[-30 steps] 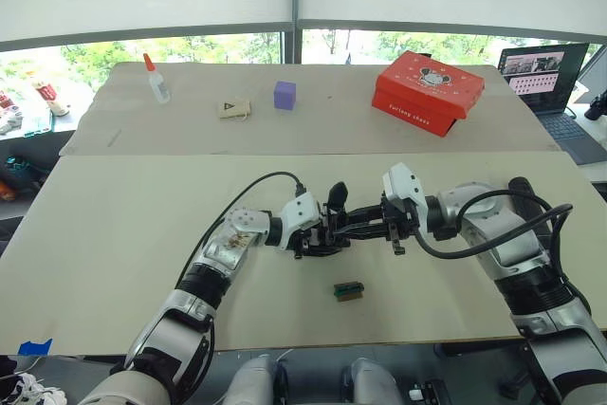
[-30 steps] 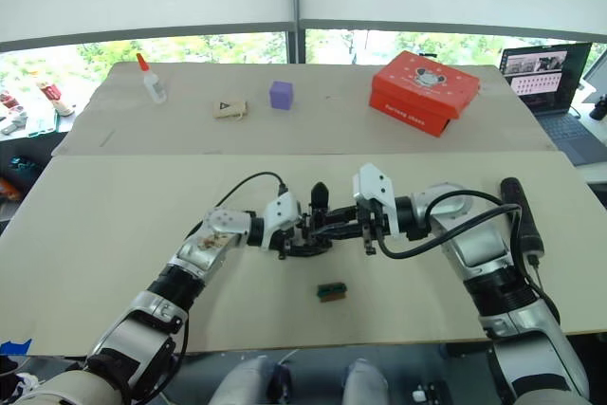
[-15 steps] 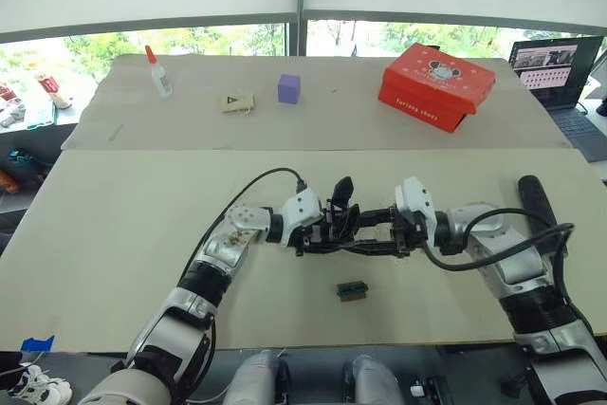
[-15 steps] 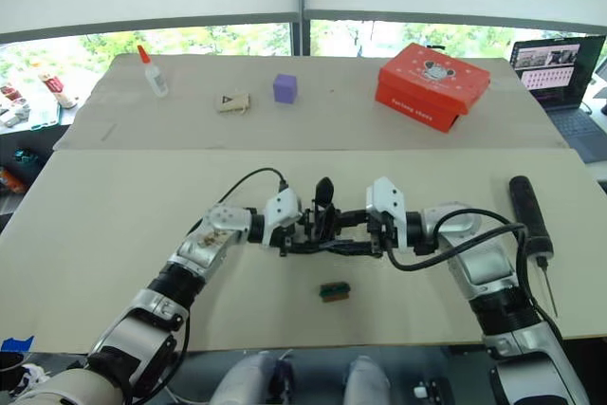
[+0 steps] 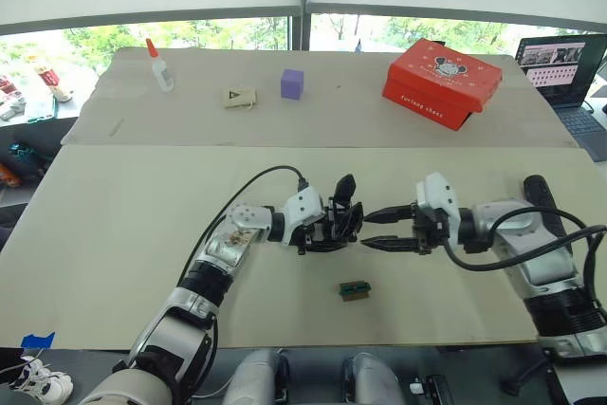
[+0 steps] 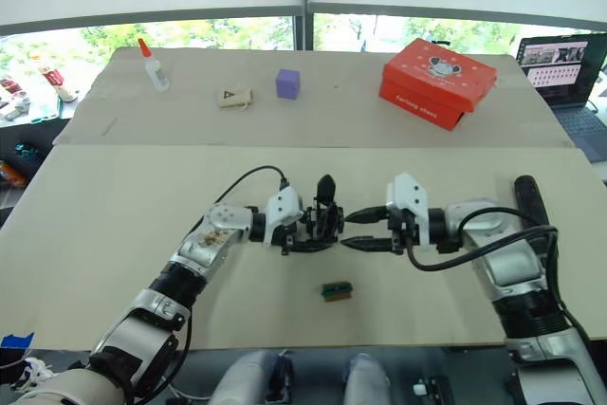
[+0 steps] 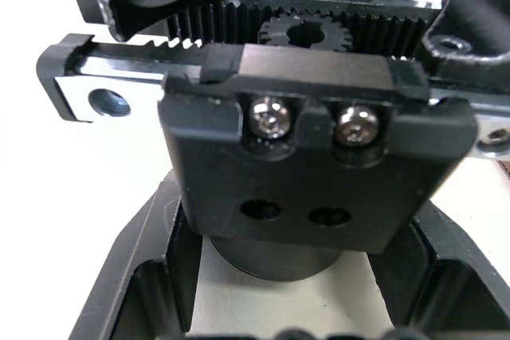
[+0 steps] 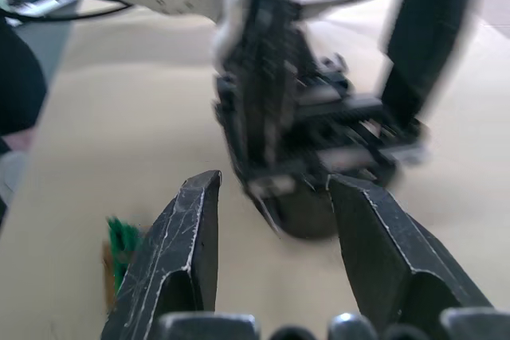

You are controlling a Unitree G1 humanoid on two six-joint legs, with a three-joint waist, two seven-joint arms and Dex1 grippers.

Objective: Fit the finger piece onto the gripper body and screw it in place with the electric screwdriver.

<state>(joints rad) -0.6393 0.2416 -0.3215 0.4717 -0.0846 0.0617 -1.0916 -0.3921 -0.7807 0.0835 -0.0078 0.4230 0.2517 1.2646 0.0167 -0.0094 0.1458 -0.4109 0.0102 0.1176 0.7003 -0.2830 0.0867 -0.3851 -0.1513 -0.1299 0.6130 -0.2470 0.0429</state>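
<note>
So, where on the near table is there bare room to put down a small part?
The near table lies bare to the robot's left of the left gripper, and along the far edge. It is crowded in the middle: the gripper body, the open right gripper and the green-and-brown block. The electric screwdriver lies at the right.

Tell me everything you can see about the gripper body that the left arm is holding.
The gripper body is a compact black assembly, held near the middle of the table by the left gripper. One pointed black finger sticks upward from it. Up close it shows a toothed rack, a small gear, a silvery rail, two silver screws and two empty holes beneath them, and a round base below. The right gripper is open just beside it, not touching.
</note>
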